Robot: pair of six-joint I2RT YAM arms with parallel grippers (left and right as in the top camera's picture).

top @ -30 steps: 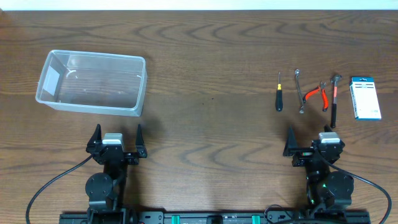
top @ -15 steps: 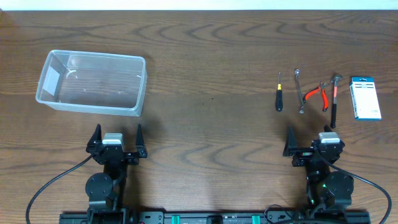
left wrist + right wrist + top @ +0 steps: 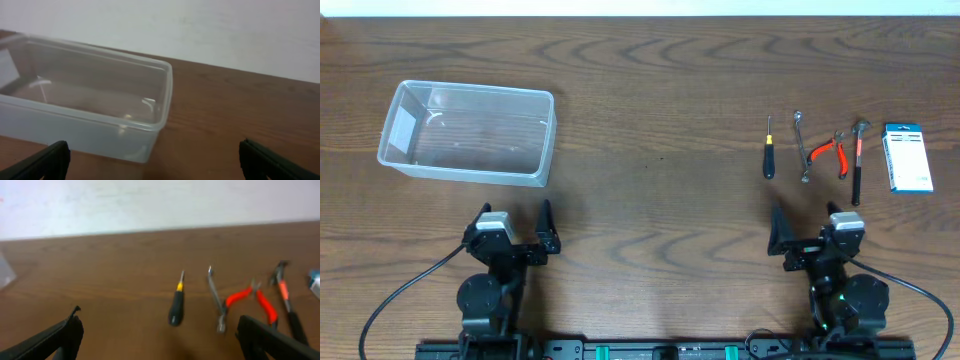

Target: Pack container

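**Container** (image 3: 468, 133): a clear rectangular tub with a rim and rounded corners, its floor bare. It sits near the far left corner of the table (image 3: 650, 120), with one long side toward the near edge.

**Other objects:** a row lies toward the right edge, well apart from the tub. From the left it holds a black-handled screwdriver (image 3: 769, 158), a slim metal wrench (image 3: 802, 147), red-handled pliers (image 3: 830, 152), a hammer (image 3: 857, 160) and a white-and-blue box (image 3: 907, 157).

**Grippers:** only bare wood lies between the tub and the left gripper (image 3: 513, 222), and between the tools and the right gripper (image 3: 812, 232). Both sit at the near edge with jaws wide and hold nothing.

**Change:** both grippers have swung slightly since the earlier frame. The tub and tools are unmoved.
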